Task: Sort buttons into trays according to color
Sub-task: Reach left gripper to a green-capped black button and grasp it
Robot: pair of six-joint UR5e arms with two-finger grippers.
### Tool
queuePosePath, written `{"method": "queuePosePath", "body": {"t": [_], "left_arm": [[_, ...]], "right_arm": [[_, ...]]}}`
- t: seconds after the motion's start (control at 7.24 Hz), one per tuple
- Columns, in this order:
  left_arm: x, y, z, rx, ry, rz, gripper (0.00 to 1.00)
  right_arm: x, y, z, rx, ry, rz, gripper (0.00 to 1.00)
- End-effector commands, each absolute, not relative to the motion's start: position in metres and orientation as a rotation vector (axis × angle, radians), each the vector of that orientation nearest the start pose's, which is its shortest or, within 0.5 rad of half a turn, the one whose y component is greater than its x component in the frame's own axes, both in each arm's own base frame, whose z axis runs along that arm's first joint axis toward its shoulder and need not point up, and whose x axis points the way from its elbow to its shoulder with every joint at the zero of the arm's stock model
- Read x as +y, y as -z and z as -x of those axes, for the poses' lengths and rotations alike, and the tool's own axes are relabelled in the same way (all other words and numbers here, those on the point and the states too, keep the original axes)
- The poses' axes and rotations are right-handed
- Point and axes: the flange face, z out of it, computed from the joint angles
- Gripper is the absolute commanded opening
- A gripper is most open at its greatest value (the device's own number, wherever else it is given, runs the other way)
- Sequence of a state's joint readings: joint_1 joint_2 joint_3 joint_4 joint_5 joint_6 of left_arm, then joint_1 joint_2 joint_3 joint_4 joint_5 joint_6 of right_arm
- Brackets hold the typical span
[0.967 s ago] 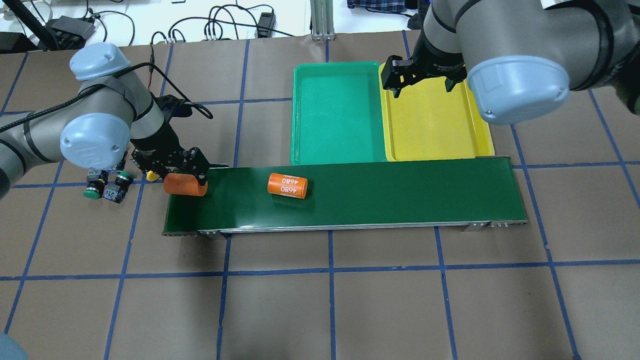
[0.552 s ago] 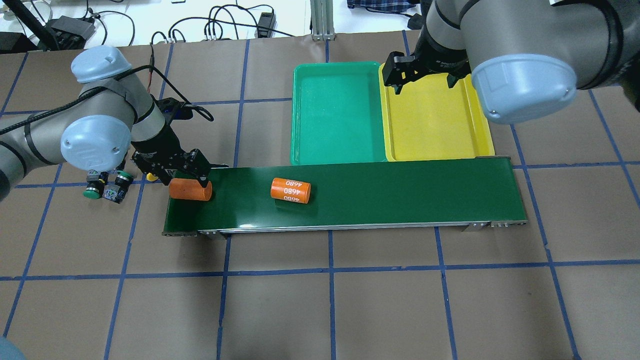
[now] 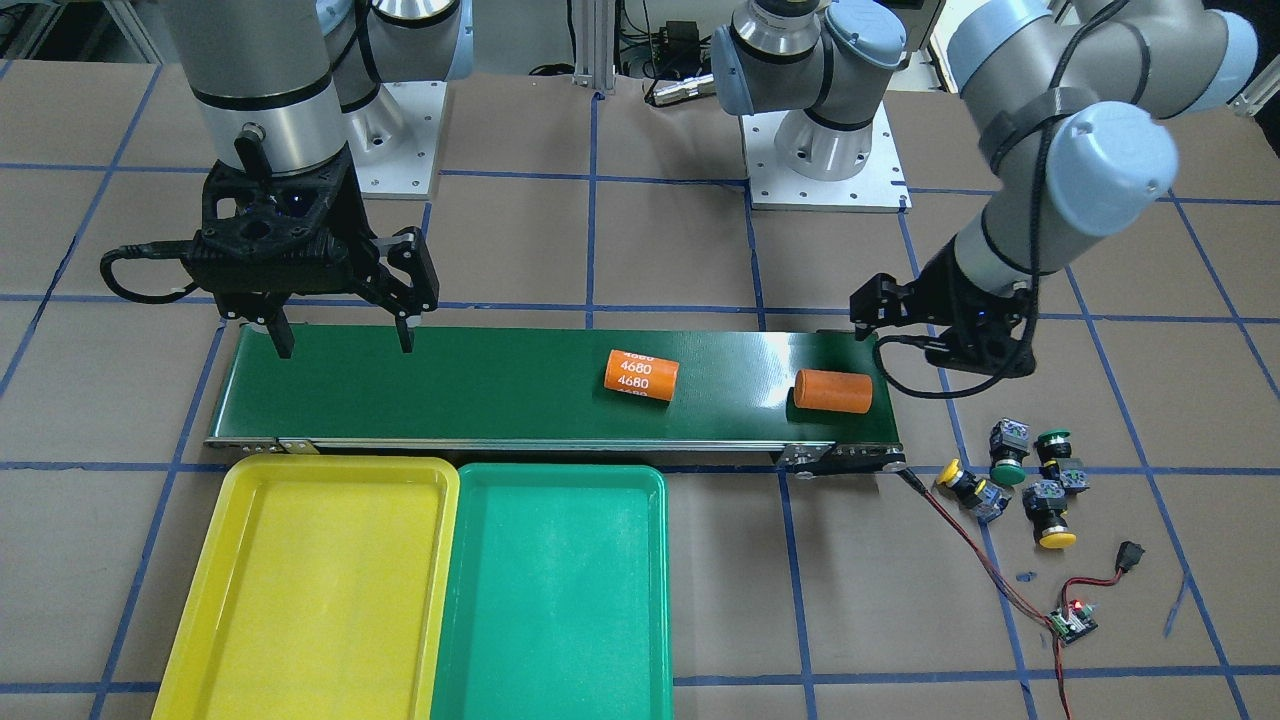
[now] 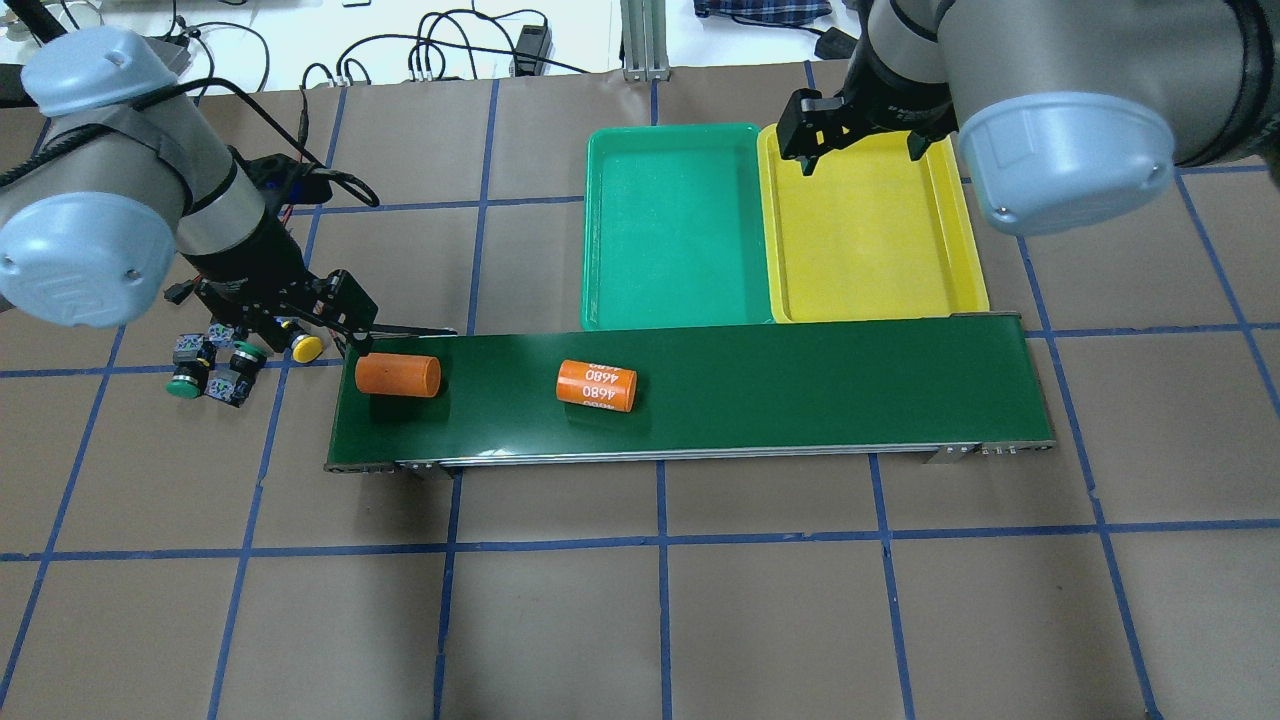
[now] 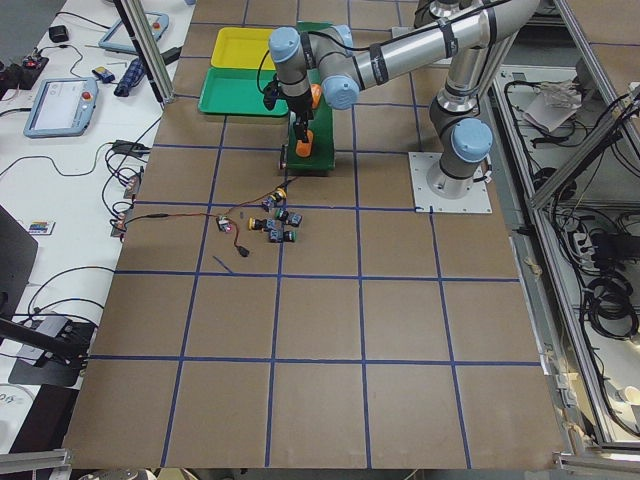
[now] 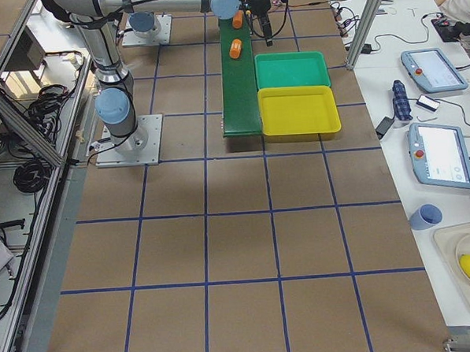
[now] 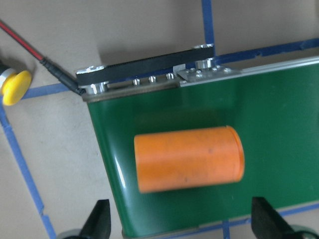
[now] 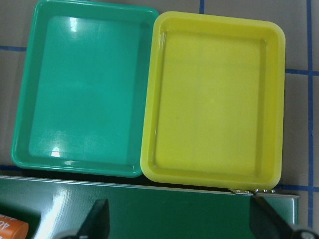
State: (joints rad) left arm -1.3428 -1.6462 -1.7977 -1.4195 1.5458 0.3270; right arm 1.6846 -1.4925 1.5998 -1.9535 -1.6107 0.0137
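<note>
Several buttons lie on the brown table off the conveyor's end: yellow-capped ones [image 3: 963,484] [image 3: 1051,520] and green-capped ones [image 3: 1006,452] [image 3: 1056,452]. My left gripper [image 4: 290,335] hangs open and empty between them and the belt, above the yellow button [image 4: 307,347]. Its fingertips [image 7: 99,221] hold nothing. The green tray [image 4: 670,230] and the yellow tray [image 4: 870,230] sit side by side, both empty. My right gripper [image 3: 342,342] hovers open and empty over the yellow tray [image 8: 214,99].
Two orange cylinders lie on the dark-green conveyor [image 4: 800,390]: a plain one [image 4: 397,375] near my left gripper and a labelled one [image 4: 596,386] farther along. A small circuit board [image 3: 1072,620] with red-black wires lies near the buttons.
My left gripper let go of the plain orange cylinder and drew back left off the belt. Both cylinders shifted right along the conveyor. My right gripper moved slightly away over the yellow tray.
</note>
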Motion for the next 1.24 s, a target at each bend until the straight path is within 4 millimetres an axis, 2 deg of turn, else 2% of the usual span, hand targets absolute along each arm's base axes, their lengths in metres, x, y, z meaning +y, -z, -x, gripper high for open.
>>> {"method": "queuePosePath", "body": {"t": [0.0, 0.14, 0.28, 0.41, 0.69, 0.83, 0.97, 1.1], "left_arm": [[-0.508, -0.391, -0.082, 3.202, -0.119, 0.031, 1.00], [-0.508, -0.382, -0.127, 3.203, -0.118, -0.008, 1.00], [-0.512, -0.377, -0.166, 3.151, -0.020, -0.072, 1.00], [-0.522, -0.362, -0.190, 3.115, 0.054, -0.155, 1.00], [-0.551, -0.321, -0.213, 3.074, 0.135, -0.218, 0.98], [-0.557, -0.300, -0.224, 3.071, 0.127, -0.236, 0.95], [-0.555, -0.270, -0.247, 3.110, 0.077, -0.180, 0.95], [-0.555, -0.253, -0.262, 3.119, 0.077, -0.149, 0.95]], "right_arm": [[-0.524, -0.482, -0.190, 3.128, 0.450, 0.159, 1.00], [-0.524, -0.482, -0.190, 3.128, 0.450, 0.159, 1.00], [-0.523, -0.482, -0.191, 3.128, 0.446, 0.164, 1.00], [-0.523, -0.481, -0.190, 3.131, 0.441, 0.159, 1.00], [-0.521, -0.481, -0.191, 3.129, 0.441, 0.164, 1.00], [-0.520, -0.483, -0.191, 3.127, 0.445, 0.164, 1.00], [-0.520, -0.483, -0.191, 3.125, 0.445, 0.165, 1.00], [-0.520, -0.483, -0.192, 3.122, 0.446, 0.165, 1.00]]}}
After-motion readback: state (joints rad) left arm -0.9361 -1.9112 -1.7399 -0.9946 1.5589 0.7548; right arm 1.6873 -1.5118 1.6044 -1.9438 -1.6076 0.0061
